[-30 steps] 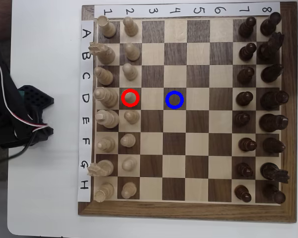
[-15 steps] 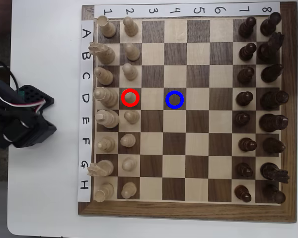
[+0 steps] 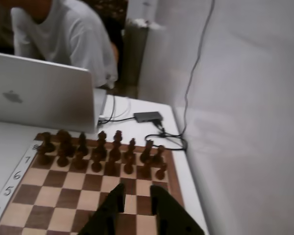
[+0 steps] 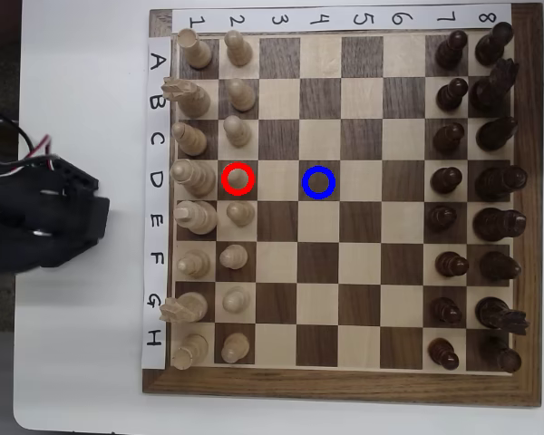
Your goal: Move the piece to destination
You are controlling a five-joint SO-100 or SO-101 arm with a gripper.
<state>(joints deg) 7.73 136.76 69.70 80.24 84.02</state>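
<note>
Left of centre in the overhead view, the piece stands upright inside a red ring, a pale cream pawn in row D of the second column. It sits in a line of matching pale pawns, because the board is set for the start of a game. Two squares to its right along the same row lies the destination, a dark square marked by a thin blue ring, with nothing on it. The one square between them is bare too, so I judge the way across is clear.

The chessboard fills most of that frame. Taller pale pieces line its left edge and the dark brown pieces fill its two right columns.

My arm shows as a black mass at the left edge of the frame, off the board, well apart from the pawn. In the wrist view my gripper rises from the bottom centre, its two black fingers a narrow gap apart and holding nothing, pointed toward the dark ranks. Beyond the board, upper left, stands a silver laptop.
</note>
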